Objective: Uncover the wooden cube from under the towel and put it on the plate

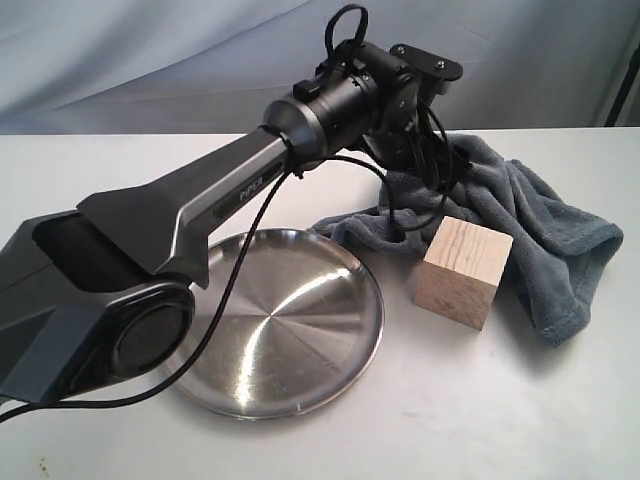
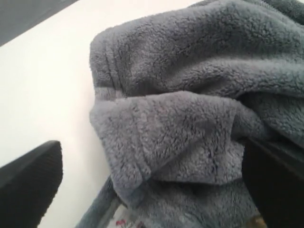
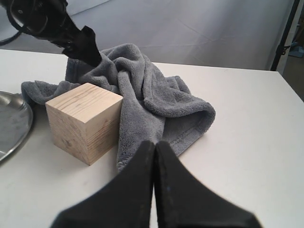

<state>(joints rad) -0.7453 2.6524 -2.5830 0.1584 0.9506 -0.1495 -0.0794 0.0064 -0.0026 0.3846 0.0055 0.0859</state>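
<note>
My left arm (image 1: 230,190) stretches from the near left across the plate (image 1: 300,340), with its wrist down at the towel (image 1: 545,220). The cube (image 1: 462,272) stands uncovered on the table (image 1: 500,400), just right of the plate and clear of its rim. The towel lies bunched behind the cube, touching it, and trails round its right side.

1. In the left wrist view, the picture's edges cut off both fingers (image 2: 28,187) of the left gripper (image 2: 152,190) and also the towel (image 2: 190,118).
2. A small coloured patch (image 2: 124,222) beneath the towel's fold is too blurred to identify.
3. In the exterior view, the left arm (image 1: 170,215) runs off the left edge and covers part of the plate (image 1: 300,340).
4. In the right wrist view, the right gripper (image 3: 154,145) is blurred and cut off. Only a sliver of the plate shows, and the block hides part of the towel.
</note>
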